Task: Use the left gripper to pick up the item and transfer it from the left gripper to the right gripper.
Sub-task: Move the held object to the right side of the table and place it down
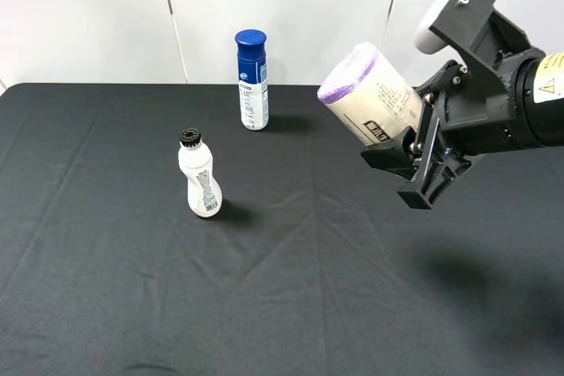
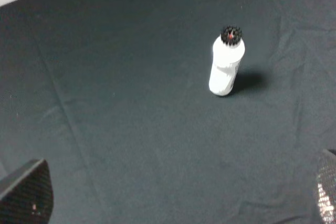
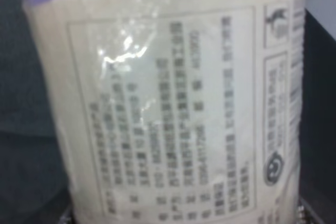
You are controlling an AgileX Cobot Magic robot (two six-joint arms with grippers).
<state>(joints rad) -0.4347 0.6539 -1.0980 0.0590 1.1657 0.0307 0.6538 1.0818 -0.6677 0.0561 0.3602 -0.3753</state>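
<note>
Clamping item (image 1: 366, 90): right gripper (image 1: 405, 129) fingers (image 1: 385, 158). Left gripper (image 2: 176, 198) fingers (image 2: 26, 195) spread, empty.

- Right tool (image 1: 398, 145) clamps the roll (image 1: 370, 94) aloft, tilted, purple end up-left.
- White bottle (image 1: 201, 179) and blue-capped bottle (image 1: 252, 81) stand apart on the black worktop (image 1: 132, 288).

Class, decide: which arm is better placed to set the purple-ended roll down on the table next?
Right. The right gripper holds the roll above the table; the left gripper is open and empty.
</note>
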